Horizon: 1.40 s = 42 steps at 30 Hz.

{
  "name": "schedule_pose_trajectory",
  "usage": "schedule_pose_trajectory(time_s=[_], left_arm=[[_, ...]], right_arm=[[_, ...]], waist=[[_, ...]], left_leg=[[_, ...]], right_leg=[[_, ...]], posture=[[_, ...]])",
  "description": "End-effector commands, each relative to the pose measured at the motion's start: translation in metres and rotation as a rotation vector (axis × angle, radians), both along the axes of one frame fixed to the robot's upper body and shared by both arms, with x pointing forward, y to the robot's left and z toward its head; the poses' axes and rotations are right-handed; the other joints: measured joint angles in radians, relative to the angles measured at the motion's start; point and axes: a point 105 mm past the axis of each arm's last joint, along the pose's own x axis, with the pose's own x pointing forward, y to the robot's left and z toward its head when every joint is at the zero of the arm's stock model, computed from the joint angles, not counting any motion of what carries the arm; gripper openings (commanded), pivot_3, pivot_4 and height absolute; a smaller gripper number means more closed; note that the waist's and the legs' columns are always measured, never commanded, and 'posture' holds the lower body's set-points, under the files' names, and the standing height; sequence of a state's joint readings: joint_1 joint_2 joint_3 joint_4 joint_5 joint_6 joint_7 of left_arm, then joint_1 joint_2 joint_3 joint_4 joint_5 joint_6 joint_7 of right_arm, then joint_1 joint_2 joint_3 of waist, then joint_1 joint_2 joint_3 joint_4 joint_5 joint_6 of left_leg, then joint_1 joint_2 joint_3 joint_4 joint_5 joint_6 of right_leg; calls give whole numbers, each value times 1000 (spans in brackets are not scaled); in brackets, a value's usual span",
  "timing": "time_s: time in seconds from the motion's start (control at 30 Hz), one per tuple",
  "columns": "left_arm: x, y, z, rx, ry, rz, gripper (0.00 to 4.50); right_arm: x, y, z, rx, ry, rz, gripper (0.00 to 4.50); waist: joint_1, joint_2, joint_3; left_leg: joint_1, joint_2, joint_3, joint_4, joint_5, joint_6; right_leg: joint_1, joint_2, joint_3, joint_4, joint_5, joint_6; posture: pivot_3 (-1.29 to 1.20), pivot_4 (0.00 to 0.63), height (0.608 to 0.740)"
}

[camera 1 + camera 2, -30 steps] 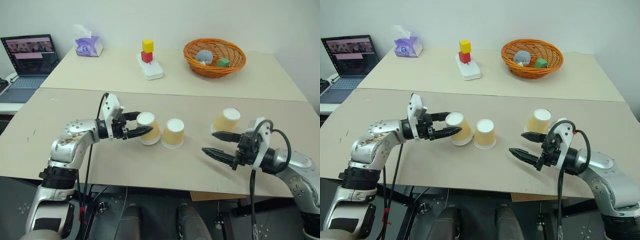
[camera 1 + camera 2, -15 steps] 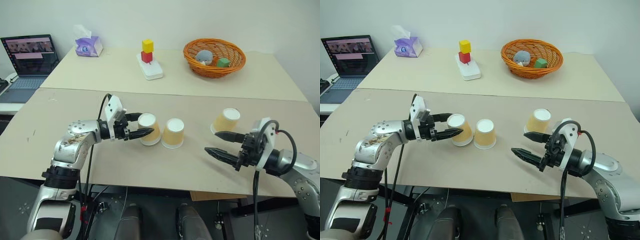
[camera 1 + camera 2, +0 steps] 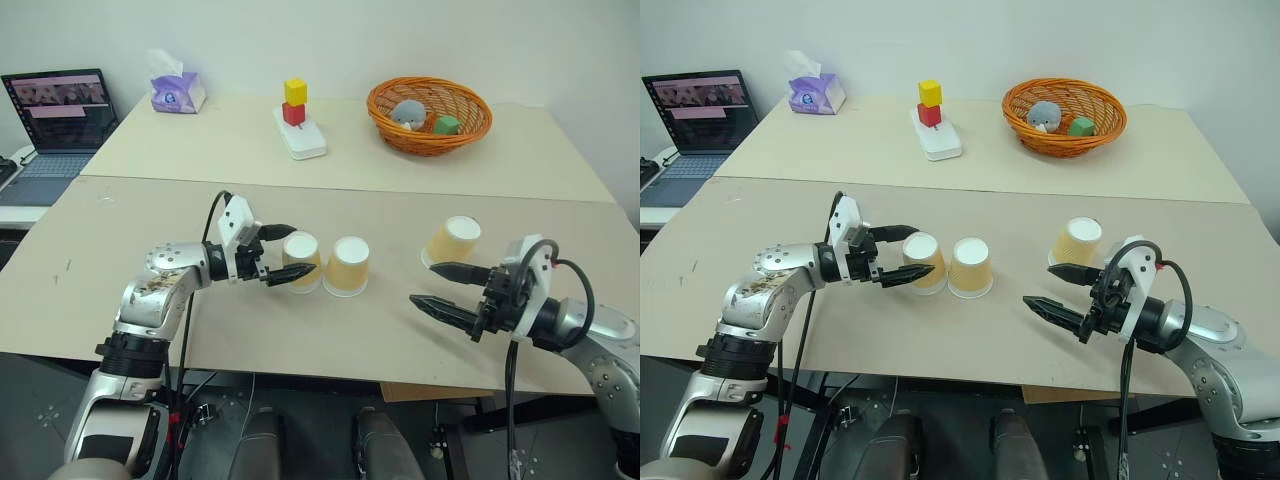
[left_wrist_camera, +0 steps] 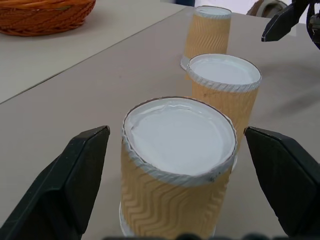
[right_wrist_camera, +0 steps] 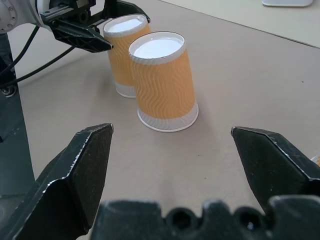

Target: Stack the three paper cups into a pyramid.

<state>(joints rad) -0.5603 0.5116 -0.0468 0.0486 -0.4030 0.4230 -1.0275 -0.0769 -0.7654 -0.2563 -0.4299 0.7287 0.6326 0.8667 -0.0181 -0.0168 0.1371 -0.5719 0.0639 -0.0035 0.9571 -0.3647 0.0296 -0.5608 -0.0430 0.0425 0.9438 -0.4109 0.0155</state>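
Three tan paper cups stand upside down on the near table, white bases up. The left cup (image 3: 300,264) and the middle cup (image 3: 347,267) stand side by side, almost touching. The right cup (image 3: 452,241) stands apart. My left gripper (image 3: 297,251) is open around the left cup (image 4: 178,165), with a gap on each side between its fingers (image 4: 75,175) and the cup wall. My right gripper (image 3: 422,284) is open and empty, in front of the right cup and pointing toward the middle cup (image 5: 165,82).
On the far table are an orange wicker basket (image 3: 428,115) holding toys, a white base with a red and a yellow block (image 3: 298,130), and a tissue box (image 3: 177,93). A laptop (image 3: 62,110) sits at far left. A seam (image 3: 400,195) joins the two tables.
My left gripper has opened and let go of the left cup. That cup was tilted in the grip and now stands flat on the table. The right arm barely moved.
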Motion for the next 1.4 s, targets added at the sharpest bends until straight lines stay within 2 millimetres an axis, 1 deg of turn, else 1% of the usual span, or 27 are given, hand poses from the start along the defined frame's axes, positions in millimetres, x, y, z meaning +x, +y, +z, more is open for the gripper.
schedule_pose_trajectory(time_s=[0.03, 0.1, 0.17, 0.23, 0.33, 0.4, 0.47, 0.53, 0.57, 0.6, 0.63, 0.67, 0.73, 0.8, 0.83, 0.93, 1.07, 1.2, 1.3, 1.4], left_arm=[[1, -1, 25, -40, -73, 8, 4430], [4, 5, 30, -53, -81, 45, 4430], [9, 12, 43, -93, -94, 87, 4430], [12, 21, 71, -172, -119, 134, 4430], [10, 29, 107, -246, -167, 158, 4430], [3, 28, 130, -264, -210, 130, 4430], [-7, 22, 146, -259, -242, 76, 4430], [-19, 11, 156, -233, -253, -4, 4430], [-26, 6, 158, -215, -245, -48, 4430], [-30, 3, 158, -203, -236, -74, 4430], [-40, -4, 155, -177, -217, -141, 4430], [-50, -11, 151, -153, -202, -200, 4430], [-63, -21, 140, -113, -154, -282, 4430], [-70, -26, 132, -96, -131, -325, 4430], [-72, -29, 125, -75, -113, -339, 4430], [-74, -35, 100, -9, -68, -368, 4430], [-73, -37, 82, 44, -48, -371, 4430], [-71, -37, 72, 77, -63, -365, 4430], [-68, -35, 68, 74, -60, -343, 4430], [-64, -32, 65, 60, -57, -303, 4430]], right_arm=[[-1, -3, 14, -9, -58, -1, 4500], [-1, -3, 14, -9, -56, -1, 4500], [0, -3, 15, -9, -56, -1, 4500], [0, -4, 15, -7, -53, -4, 4500], [0, -8, 14, -11, -51, -14, 4500], [4, -16, 16, -15, -59, -44, 4500], [9, -26, 19, -23, -72, -85, 4500], [13, -37, 23, -24, -85, -125, 4500], [14, -41, 25, -27, -88, -139, 4500], [15, -43, 26, -29, -90, -146, 4500], [14, -46, 26, -43, -97, -151, 4500], [14, -50, 27, -58, -104, -169, 4500], [17, -60, 29, -93, -131, -226, 4500], [21, -69, 30, -118, -153, -284, 4500], [25, -74, 32, -128, -172, -322, 4500], [33, -86, 33, -147, -206, -414, 4500], [39, -84, 24, -169, -210, -431, 4500], [46, -81, 18, -168, -210, -447, 4500], [58, -75, 15, -148, -209, -441, 4500], [70, -76, 20, -136, -225, -443, 4500]], waist=[[0, 0, 0], [-1, 0, 0], [-1, 0, 0], [-1, 0, 0], [0, -1, 0], [0, -1, 0], [0, 0, 0], [0, 0, 0], [0, 0, 0], [1, 0, 0], [0, 0, 0], [0, 0, 0], [0, 0, 0], [-1, 0, 0], [-1, 0, 0], [-3, 0, 0], [-4, 0, 0], [-3, 1, 1], [-5, 1, 1], [-8, 1, 1]], left_leg=[[0, 0, 0, 0, 0, 0], [0, 0, 0, 0, 0, 0], [0, 0, 0, 0, 0, 0], [0, 0, 0, 0, 0, 0], [0, 0, 0, 0, 0, 0], [0, 0, 0, 0, 0, 0], [0, 0, 0, 0, 0, 0], [0, 0, 0, 0, 0, 0], [0, -1, 0, 0, 0, 0], [0, 0, 0, 0, 0, 0], [0, 0, 0, 0, 0, 0], [0, 0, 0, 0, 0, 0], [0, 0, 0, 0, 0, 0], [0, 0, 1, 0, 0, 0], [0, 0, 1, 0, 0, 0], [1, 0, 1, 0, 0, 0], [1, 0, 1, 0, 0, 0], [0, 0, 2, 0, 0, 0], [1, 0, 2, 0, 0, 0], [1, 0, 2, 0, 0, 0]], right_leg=[[0, 0, 0, 0, 0, 0], [0, 0, 0, 0, 0, 0], [0, 0, 0, 0, 0, 0], [0, 0, 0, 0, 0, 0], [0, 0, 0, 0, 0, 0], [0, 0, 0, 0, 0, 0], [0, 0, 0, 0, 0, 0], [0, 0, 0, 0, 0, 0], [0, 0, 0, 0, 0, 0], [0, 0, 0, 0, 0, 0], [0, 0, 0, 0, 0, 0], [0, 0, 0, 0, 0, 0], [0, 0, 0, 0, 0, 0], [0, 0, 1, 0, 0, 0], [0, 0, 1, 0, 0, 0], [0, 0, 1, 1, 0, 0], [0, 1, 2, 1, 0, 0], [-1, 1, 2, 1, 0, 0], [-1, 1, 2, 1, 0, 0], [-1, 1, 2, 2, 0, 0]], posture=[[0, 150, 658], [0, 150, 658], [0, 150, 658], [0, 150, 658], [0, 150, 658], [0, 150, 658], [0, 150, 658], [0, 150, 658], [0, 150, 658], [0, 150, 658], [0, 150, 658], [0, 150, 658], [0, 150, 658], [0, 150, 658], [0, 150, 658], [0, 150, 658], [0, 150, 658], [0, 150, 658], [0, 150, 658], [0, 150, 658]])
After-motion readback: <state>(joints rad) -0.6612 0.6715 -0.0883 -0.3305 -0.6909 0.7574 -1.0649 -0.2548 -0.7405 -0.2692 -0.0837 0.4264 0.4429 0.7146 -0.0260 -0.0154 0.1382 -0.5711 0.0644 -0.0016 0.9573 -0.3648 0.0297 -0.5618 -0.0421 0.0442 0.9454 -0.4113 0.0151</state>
